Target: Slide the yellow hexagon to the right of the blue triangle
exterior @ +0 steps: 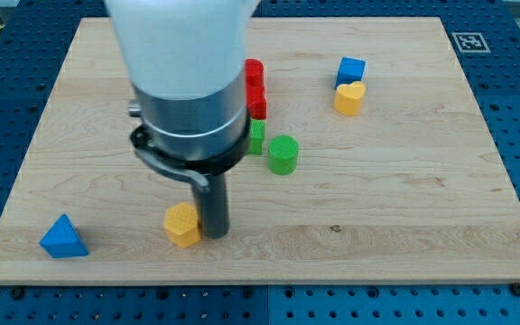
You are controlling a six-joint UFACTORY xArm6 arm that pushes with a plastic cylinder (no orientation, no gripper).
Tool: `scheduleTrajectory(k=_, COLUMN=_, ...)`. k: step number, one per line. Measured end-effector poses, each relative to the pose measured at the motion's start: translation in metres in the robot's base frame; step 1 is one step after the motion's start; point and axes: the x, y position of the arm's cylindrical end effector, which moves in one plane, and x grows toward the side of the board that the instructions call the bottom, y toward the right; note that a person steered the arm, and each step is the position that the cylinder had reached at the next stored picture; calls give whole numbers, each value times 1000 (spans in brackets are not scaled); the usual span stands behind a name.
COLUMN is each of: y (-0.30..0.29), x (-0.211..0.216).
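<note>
In the camera view, my tip [213, 233] is resting on the wooden board [422, 226] near its bottom edge, touching or just beside the right side of the yellow hexagon [182, 225]. There are no jaws here, only a bare rod, so nothing is being held. The blue triangle [63, 237] is sitting by the board's bottom left corner, well apart from the hexagon, which is already lying to its right. To do this step well, I judge the tip should be pushing leftward through the hexagon's middle, stopping before it strikes the triangle. A red block [255, 88], green cylinder [283, 153], blue cube [351, 69] and yellow heart [349, 97] are standing farther up
</note>
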Motion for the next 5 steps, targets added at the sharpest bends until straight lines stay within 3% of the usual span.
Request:
scheduleTrajectory(k=2, y=-47, x=15)
scheduleTrajectory(k=5, y=-54, x=11)
